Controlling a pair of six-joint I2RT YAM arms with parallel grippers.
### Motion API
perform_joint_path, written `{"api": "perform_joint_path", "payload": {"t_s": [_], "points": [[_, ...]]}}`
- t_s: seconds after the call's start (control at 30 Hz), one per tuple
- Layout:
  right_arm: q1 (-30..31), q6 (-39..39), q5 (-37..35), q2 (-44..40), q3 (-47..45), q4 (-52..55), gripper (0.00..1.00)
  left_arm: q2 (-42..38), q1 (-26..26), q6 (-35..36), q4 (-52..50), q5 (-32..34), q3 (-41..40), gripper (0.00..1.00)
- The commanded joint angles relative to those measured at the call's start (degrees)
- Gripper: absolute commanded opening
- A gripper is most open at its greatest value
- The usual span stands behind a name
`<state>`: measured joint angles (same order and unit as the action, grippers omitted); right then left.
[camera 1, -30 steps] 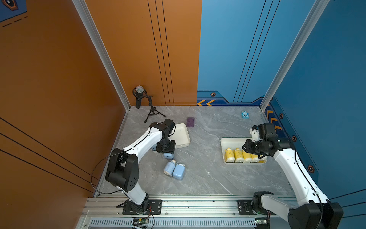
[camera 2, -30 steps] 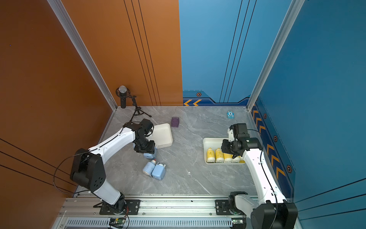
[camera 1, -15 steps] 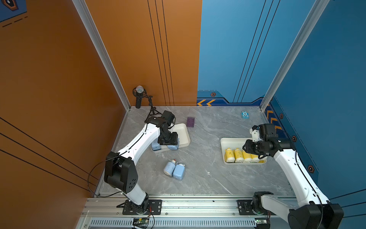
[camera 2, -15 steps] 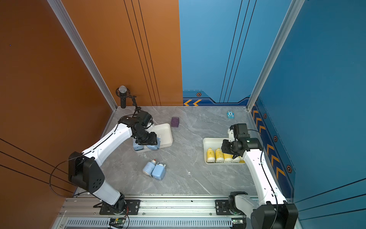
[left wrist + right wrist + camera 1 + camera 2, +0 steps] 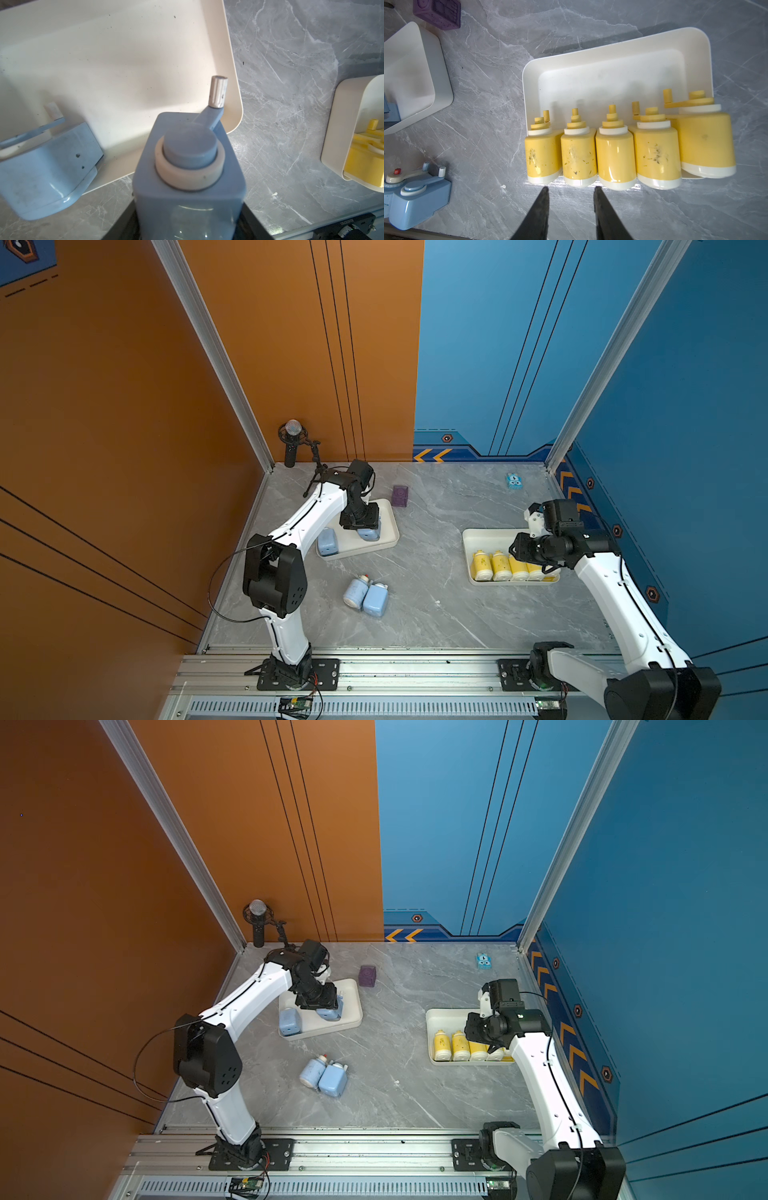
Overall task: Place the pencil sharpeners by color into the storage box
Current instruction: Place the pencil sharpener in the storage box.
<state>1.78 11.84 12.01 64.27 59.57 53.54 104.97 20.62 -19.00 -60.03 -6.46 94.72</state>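
My left gripper [image 5: 360,521] is shut on a light blue pencil sharpener [image 5: 189,166], holding it over the left cream storage box [image 5: 384,541]. A second blue sharpener [image 5: 327,542] lies at that box's near-left corner. Two more blue ones [image 5: 365,596] lie side by side on the table in front. Several yellow sharpeners [image 5: 615,149] lie in a row along the near rim of the right storage box [image 5: 612,68]. My right gripper [image 5: 571,188] hangs open and empty just in front of that row.
A dark purple block [image 5: 400,495] stands behind the left box. A small blue box with a face [image 5: 514,481] sits at the back right. A microphone on a tripod [image 5: 292,443] stands in the back-left corner. Walls close in on both sides.
My left gripper has carried the blue sharpener from the table in front of the left box back to above the box. The right arm has stayed still.
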Motion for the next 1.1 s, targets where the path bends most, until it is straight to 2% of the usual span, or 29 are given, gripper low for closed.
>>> {"api": "perform_joint_path", "payload": {"t_s": [0.0, 0.23, 0.6, 0.87, 1.07], "points": [[-0.6, -0.4, 0.2, -0.7, 0.7, 1.7, 0.37, 1.6, -0.7, -0.5, -1.2, 2.1, 3.2, 0.46], [-0.6, -0.6, -0.3, -0.5, 0.9, 1.7, 0.37, 5.6, -0.7, -0.7, -1.2, 4.0, 6.5, 0.46], [-0.7, -0.9, -0.4, -0.2, 1.7, 1.8, 0.37, 7.1, -2.1, -1.3, -1.8, 7.6, 6.6, 0.46], [-0.7, -0.6, 0.6, 0.3, 0.6, 0.9, 0.37, 5.9, -2.2, -2.7, -1.9, 9.6, 4.2, 0.46], [-0.7, -0.6, 1.0, 0.1, 0.4, 0.7, 0.37, 2.8, -3.4, -5.2, -1.8, 11.9, -1.3, 0.46]]}}
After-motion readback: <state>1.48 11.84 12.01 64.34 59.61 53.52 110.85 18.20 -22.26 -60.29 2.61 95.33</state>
